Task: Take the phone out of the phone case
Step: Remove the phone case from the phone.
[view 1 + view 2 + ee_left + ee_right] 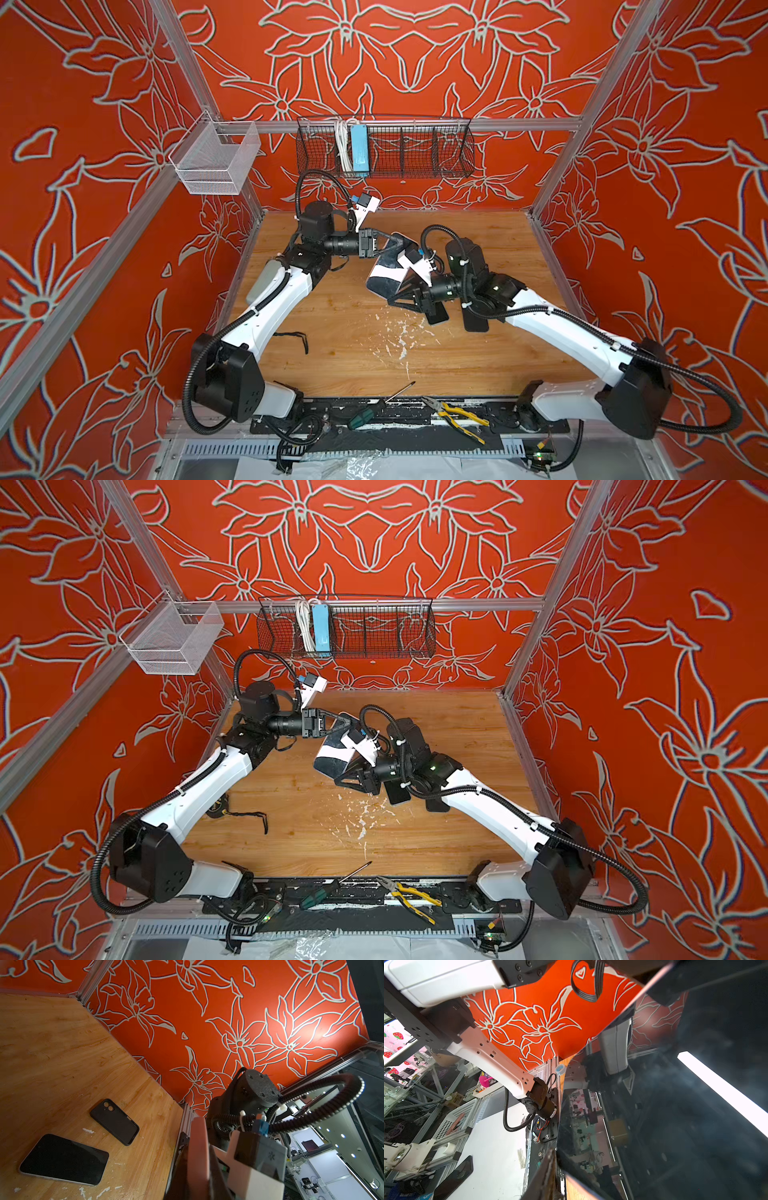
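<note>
Left pincer (pixel 394 243): pressed together on the far end of the phone (pixel 384 275), which hangs tilted in the air above the counter (pixel 332 332).
Right pincer (pixel 406 287): part open by the phone's near end, not yet closed on it, it seems; the pads are hidden in both top views.
Phone case (pixel 402 238): dark rim at the far corner, apparently not yet off the phone.
Handling: rigid slab with a slick, breakable glass face; the case is likely soft and springy. Best to hold the phone's edges firmly and peel a case corner back.
Surfaces: mirror-black screen with white glare; matte wrap; grained wood counter flecked white.
Nearby: loose handset (pixel 64 1159) and empty black case (pixel 114 1122) lie flat, close but apart.
</note>
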Controlling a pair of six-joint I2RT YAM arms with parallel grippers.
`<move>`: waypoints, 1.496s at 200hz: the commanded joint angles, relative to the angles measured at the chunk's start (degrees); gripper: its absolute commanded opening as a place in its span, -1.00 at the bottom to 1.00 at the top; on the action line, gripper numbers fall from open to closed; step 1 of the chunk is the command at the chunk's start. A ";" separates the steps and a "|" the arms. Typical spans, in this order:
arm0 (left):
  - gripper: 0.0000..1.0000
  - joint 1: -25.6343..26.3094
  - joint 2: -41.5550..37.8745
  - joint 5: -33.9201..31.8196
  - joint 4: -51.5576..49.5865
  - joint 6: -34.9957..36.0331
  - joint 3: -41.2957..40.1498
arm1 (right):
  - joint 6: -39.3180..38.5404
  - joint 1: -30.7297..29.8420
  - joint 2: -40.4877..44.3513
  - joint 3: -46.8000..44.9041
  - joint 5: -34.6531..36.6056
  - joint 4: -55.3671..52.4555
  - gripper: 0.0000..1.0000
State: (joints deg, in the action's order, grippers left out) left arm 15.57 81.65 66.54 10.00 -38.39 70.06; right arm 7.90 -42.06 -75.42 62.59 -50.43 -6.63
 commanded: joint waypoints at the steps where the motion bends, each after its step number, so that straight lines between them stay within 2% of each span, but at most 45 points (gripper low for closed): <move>1: -1.00 -1.43 2.19 -7.01 4.26 2.10 1.55 | -2.36 -1.97 3.52 0.43 -6.43 3.87 -0.47; 120: -1.00 -1.52 1.98 -5.92 10.28 -2.39 -1.13 | -2.60 -1.97 3.61 0.86 -4.33 5.10 -0.67; 167: -1.00 -1.51 -0.02 -5.81 10.52 -1.86 -3.00 | -1.13 -1.80 2.95 0.79 -5.50 6.87 -0.59; 299: -1.00 -1.51 -1.55 -5.41 10.47 -1.55 -3.97 | 5.02 -0.50 2.62 -0.36 -9.95 14.41 -0.62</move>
State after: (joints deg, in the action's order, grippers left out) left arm 14.33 79.99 65.58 17.41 -44.42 67.35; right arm 12.56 -41.69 -74.76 60.99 -53.04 -2.20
